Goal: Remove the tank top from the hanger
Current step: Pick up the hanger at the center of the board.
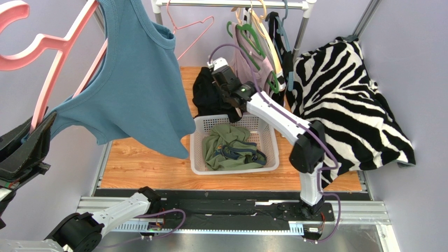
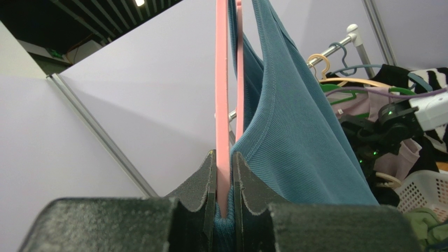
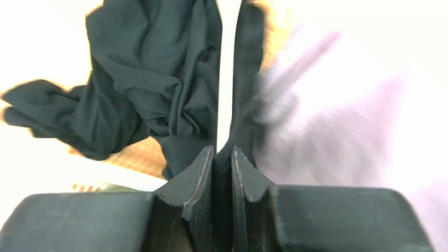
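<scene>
Firmly, left tool (image 2: 224, 157) clamps tank top (image 1: 138, 86) hanger (image 2: 222, 79); right tool (image 3: 223, 157) pinches black garment (image 3: 158, 79).

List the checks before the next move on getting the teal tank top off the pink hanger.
1. Left pincer grip on pink plastic hanger: ok, jaws shut on its bar.
2. Teal ribbed tank top placement: ok, draped on the hanger, body hanging free.
3. Teal fabric pinched in the left jaws along with the hanger: yes.
4. Right pincer free to pull the top: not ok, shut on crumpled black garment, away from the top.
5. White plastic basket as drop spot: ok, on the wooden table, green garment inside.
</scene>
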Controlling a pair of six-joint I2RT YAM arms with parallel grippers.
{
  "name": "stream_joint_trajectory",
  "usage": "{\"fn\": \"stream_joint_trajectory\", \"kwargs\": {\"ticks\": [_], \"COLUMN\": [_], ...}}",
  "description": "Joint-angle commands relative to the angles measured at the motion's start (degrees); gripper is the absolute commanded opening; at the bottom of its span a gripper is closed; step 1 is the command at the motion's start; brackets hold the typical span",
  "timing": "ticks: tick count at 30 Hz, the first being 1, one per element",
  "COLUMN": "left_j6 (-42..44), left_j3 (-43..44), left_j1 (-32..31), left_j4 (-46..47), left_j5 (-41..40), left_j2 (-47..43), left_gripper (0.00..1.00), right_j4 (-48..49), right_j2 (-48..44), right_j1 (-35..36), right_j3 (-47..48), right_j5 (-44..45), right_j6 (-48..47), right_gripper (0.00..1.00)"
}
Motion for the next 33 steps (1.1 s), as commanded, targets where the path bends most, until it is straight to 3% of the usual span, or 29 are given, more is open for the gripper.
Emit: {"fn": "stream_joint_trajectory", "kwargs": {"ticks": [1, 12, 28, 33], "left_j6": [-0.5, -0.9, -1.4, -1.4], "left_j3": [0.8, 0.9, 0.5, 0.2], "left_j1": [0.5, 1.0, 1.8, 2.0], "left_j4": [6.2, 6.6, 7.0, 7.1], "left_j5": [-0.9, -0.4, 0.1, 0.1], "left_j2": [0.1, 0.0, 0.0, 0.0], "left_gripper": [0.0, 0.0, 0.0, 0.0], "right_j4": [1.6, 2.9, 10.7, 14.9], "right_j2": [-9.1, -21.7, -25.6, -28.0], "right_j1": [-0.3, 1.0, 5.8, 6.2], "right_j3": [-4.4, -11.2, 7.2, 7.3], "right_j5": [-3.8, -4.3, 6.9, 7.4], "right_j6": [7.2, 13.0, 2.1, -0.2], "right_gripper": [0.0, 0.0, 0.0, 0.0]}}
